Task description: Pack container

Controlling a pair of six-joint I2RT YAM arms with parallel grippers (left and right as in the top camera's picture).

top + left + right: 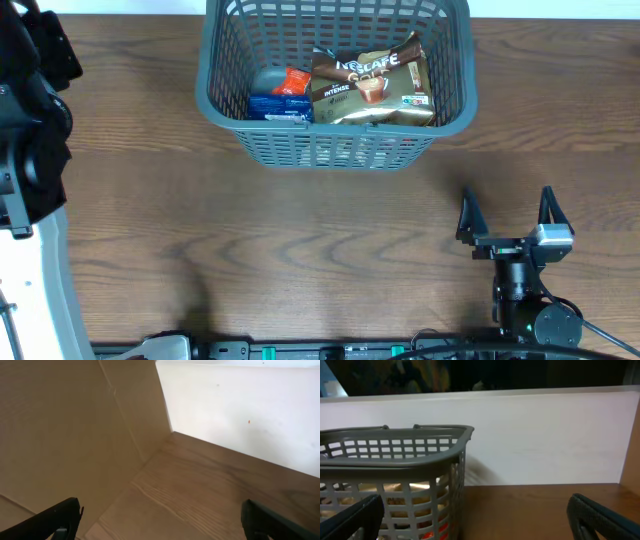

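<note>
Right end effector (506, 200), 5 o'clock: spread wide, empty; left end effector (160, 510) also wide, empty. Container (335, 150) at 12 o'clock: reach low and you may clip its rim.

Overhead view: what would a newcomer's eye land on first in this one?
The grey-teal container at the far edge of the wooden table stands out. A gold Nescafé coffee bag fills its right side, with a blue packet and an orange packet on its left. Next comes the right gripper, open and empty near the front right, its fingers pointing toward the container.
</note>
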